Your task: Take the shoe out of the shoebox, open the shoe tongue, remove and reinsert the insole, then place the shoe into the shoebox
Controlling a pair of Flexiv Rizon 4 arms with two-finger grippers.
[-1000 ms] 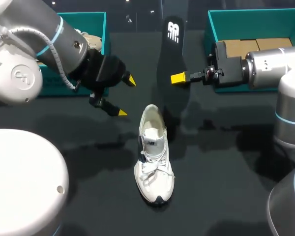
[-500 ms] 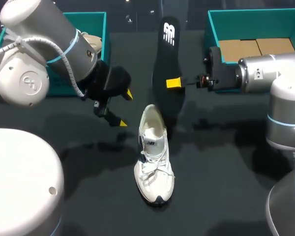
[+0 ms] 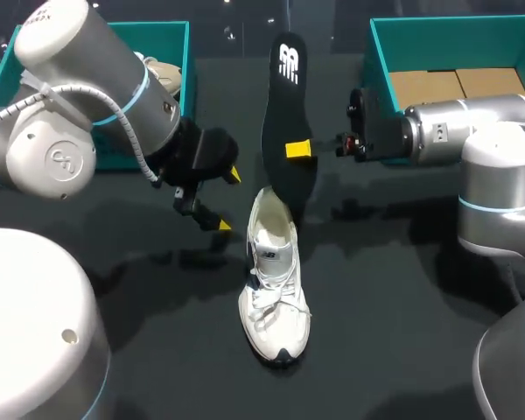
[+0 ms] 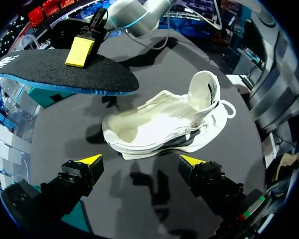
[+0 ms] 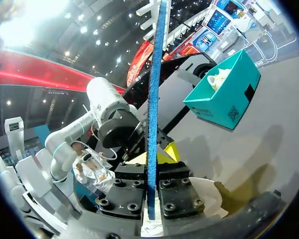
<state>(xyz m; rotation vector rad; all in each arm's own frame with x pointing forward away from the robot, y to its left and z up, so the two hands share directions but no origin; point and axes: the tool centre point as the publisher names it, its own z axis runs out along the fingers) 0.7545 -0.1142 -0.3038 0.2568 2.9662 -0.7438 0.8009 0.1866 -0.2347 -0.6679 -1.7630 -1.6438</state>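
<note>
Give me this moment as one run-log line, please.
right pincer: shut on insole, held over heel of shoe, not inserted | left pincer: open, beside shoe | shoe: upright on table

Silver-grey arms (image 3: 96, 52), light-blue joint rings (image 3: 136, 87), black wrists (image 3: 201, 150), grey cable (image 3: 61, 93), yellow-tipped jaws.

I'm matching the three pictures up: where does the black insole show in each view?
Head view: insole held up over the heel end of the white shoe, by the right gripper.
Left wrist view: insole beyond the white shoe, broad face showing.
Right wrist view: insole edge-on, a blue strip clamped in that gripper.
Shared landmark: the white shoe.
</note>
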